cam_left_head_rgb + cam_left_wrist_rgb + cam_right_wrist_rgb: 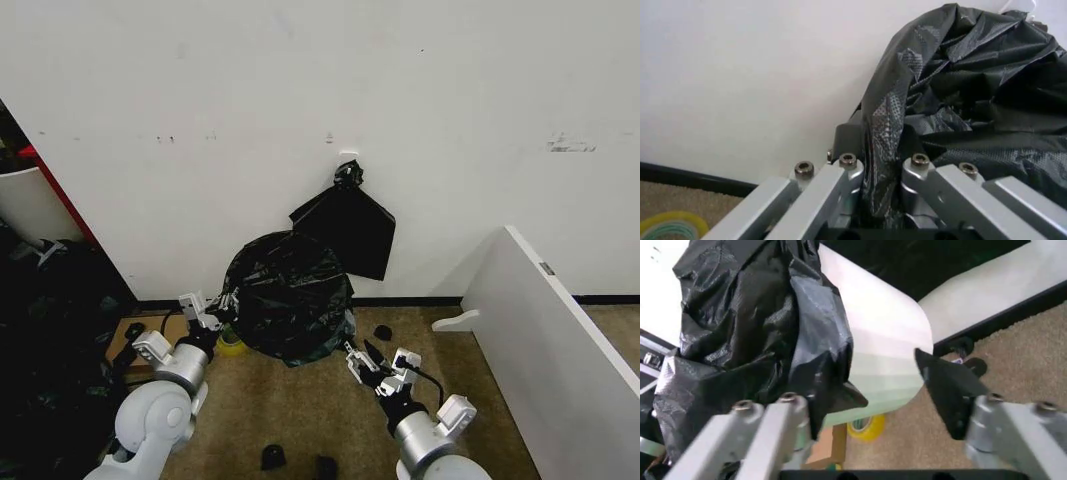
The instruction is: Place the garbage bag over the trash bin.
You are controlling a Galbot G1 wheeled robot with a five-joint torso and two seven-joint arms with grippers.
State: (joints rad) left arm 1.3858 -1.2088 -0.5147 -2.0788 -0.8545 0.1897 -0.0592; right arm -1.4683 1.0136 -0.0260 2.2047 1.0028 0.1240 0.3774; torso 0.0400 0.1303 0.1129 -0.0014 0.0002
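Brown carpet (300, 400) runs up to a plain white wall (300, 80) with a dark skirting strip at its foot, and both arms reach in low from the near edge.

Left gripper (213, 310) sits at the left edge of the garbage bag (287, 292); in the left wrist view its fingers (847, 172) are drawn nearly together with a fold of the black film (960, 100) pinched between them. Just beside it on the floor lies a roll of yellow tape (231, 345).

Right gripper (365, 362) hovers at the bag's lower right edge, jaws about half open. In the right wrist view one finger (783, 415) lies against the hanging film (753, 325), the other black pad (947, 385) stands apart over bare carpet; nothing is clamped.

Between them the bag is draped over the trash bin (883, 345), whose white side, paling to green lower down, shows bare on the right gripper's side. The bag's rim there hangs loose and uneven.

Behind, touching the bag's upper right edge, a flat black bundle (345, 228) hangs on the wall. A white slanted panel (560, 340) closes off the right, leaving a strip of open carpet beside the right arm. Small black scraps (272, 457) lie on the near floor. Dark clutter (50, 340) crowds the left.
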